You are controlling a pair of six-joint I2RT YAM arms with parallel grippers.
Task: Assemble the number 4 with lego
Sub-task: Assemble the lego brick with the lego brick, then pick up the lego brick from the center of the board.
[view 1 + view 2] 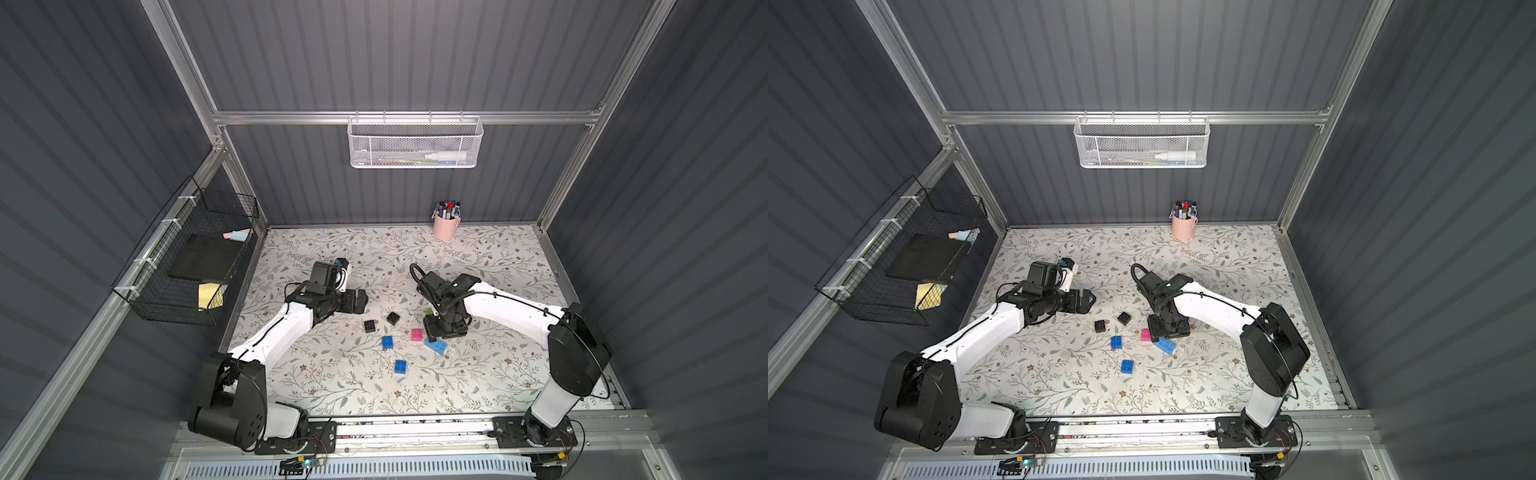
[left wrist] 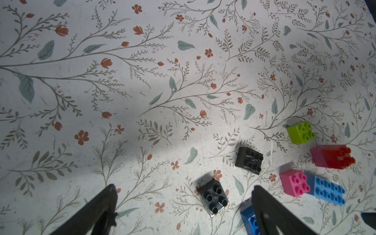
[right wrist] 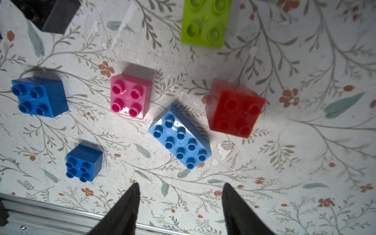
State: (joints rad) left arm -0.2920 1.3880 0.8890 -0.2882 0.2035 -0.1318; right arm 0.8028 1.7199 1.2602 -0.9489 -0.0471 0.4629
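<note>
Both parted and empty — the right gripper (image 3: 180,185) is set just short of the red brick (image 3: 234,112), the left gripper (image 2: 184,186) well apart

The counter (image 3: 305,162) is pale with grey twigs and rust blossoms. All plain: a lime green brick (image 3: 205,22), red brick (image 3: 236,112), pink brick (image 3: 130,95), light blue brick (image 3: 180,140), dark blue bricks (image 3: 39,96), black bricks (image 2: 249,160).
</note>
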